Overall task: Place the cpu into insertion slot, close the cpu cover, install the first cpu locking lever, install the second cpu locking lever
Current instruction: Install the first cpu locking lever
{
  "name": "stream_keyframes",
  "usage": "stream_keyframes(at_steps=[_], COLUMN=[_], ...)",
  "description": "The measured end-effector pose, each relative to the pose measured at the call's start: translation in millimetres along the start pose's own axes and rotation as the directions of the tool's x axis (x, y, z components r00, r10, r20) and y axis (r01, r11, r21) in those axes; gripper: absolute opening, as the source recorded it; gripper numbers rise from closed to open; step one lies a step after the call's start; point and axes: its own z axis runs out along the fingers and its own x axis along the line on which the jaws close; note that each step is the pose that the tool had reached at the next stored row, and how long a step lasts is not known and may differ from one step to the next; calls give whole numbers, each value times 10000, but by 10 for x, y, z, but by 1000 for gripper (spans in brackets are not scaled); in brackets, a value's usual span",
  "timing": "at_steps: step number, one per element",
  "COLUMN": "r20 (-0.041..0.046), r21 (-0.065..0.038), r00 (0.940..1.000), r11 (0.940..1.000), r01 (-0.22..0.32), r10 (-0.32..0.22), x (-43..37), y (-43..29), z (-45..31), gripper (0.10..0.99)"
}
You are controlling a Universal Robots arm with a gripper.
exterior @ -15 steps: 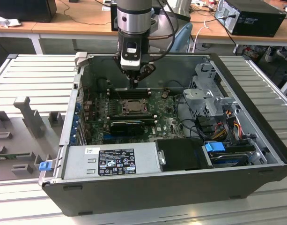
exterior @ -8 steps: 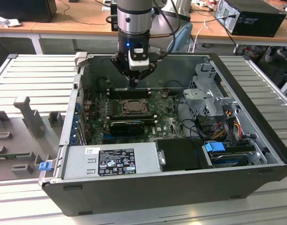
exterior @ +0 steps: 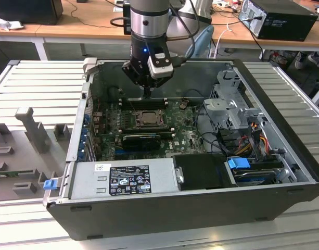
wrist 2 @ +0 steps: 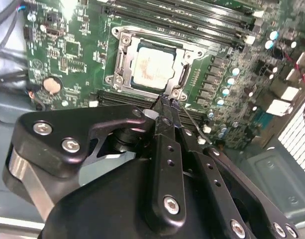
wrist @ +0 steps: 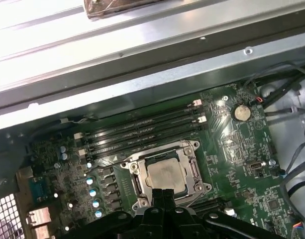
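Observation:
The cpu (wrist 2: 152,67) (wrist: 165,175) lies flat in the insertion slot (exterior: 138,119) on the green board, its dull metal top showing. The cpu cover (wrist 2: 183,74) (wrist: 193,171) lies down around it, framing the chip through its window. A thin metal lever (wrist 2: 196,122) runs along one side of the socket, close to the fingertips. My gripper (exterior: 148,94) (wrist 2: 165,103) (wrist: 162,193) hangs just above the socket's edge, beside the memory slots. Its fingertips are pressed together, shut, with nothing seen between them.
Long black memory slots (wrist: 142,127) flank the socket. A black graphics card (exterior: 142,139) lies in front of it, with the power supply (exterior: 123,179) nearer still. A drive cage (exterior: 229,104) and cables (exterior: 253,136) fill the exterior view's right. Case walls (exterior: 78,130) enclose the board.

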Motion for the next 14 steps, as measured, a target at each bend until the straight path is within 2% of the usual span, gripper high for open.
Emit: stream_keyframes(at_steps=[4,7,8,9,14], r20=[-28,-50,-58,-72,-106], r21=[-2,-5,-6,-9,-17], r00=[9981,9938,9916,9869,9713], r11=[9981,9938,9916,9869,9714], r01=[622,1114,1293,1614,2375], r10=[-622,-1114,-1293,-1614,-2375], x=[0,0,0,0,0], y=[0,0,0,0,0], z=[0,0,0,0,0], gripper=[106,106,106,106,106])
